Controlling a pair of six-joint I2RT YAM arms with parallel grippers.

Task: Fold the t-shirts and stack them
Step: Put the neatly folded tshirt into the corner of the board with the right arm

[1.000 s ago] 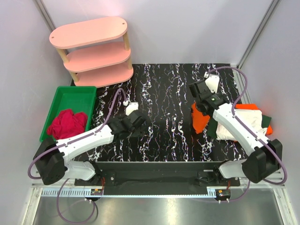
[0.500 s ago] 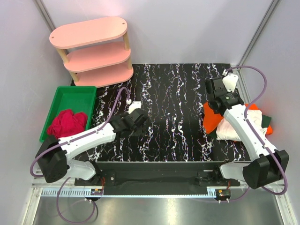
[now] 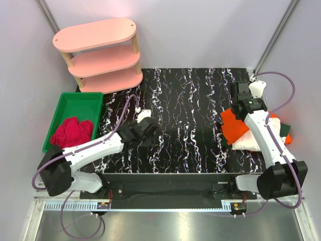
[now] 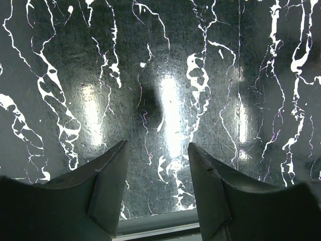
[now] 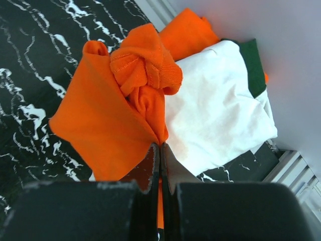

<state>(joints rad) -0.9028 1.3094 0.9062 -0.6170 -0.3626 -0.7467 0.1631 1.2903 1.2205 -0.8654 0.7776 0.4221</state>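
Orange shirt [image 5: 108, 120], pinched in our right tool [image 5: 160, 146] at the folded pile [image 5: 220, 115], is not yet stacked; our left tool [image 4: 158, 145] gapes empty.

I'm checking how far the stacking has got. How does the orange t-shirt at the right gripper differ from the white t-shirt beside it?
The orange t-shirt is bunched and crumpled, pinched by the right gripper, jaws shut; the white t-shirt lies folded flat, held by nothing. The orange t-shirt reaches over the table; the white t-shirt sits on a dark green t-shirt. Both are plain cloth.
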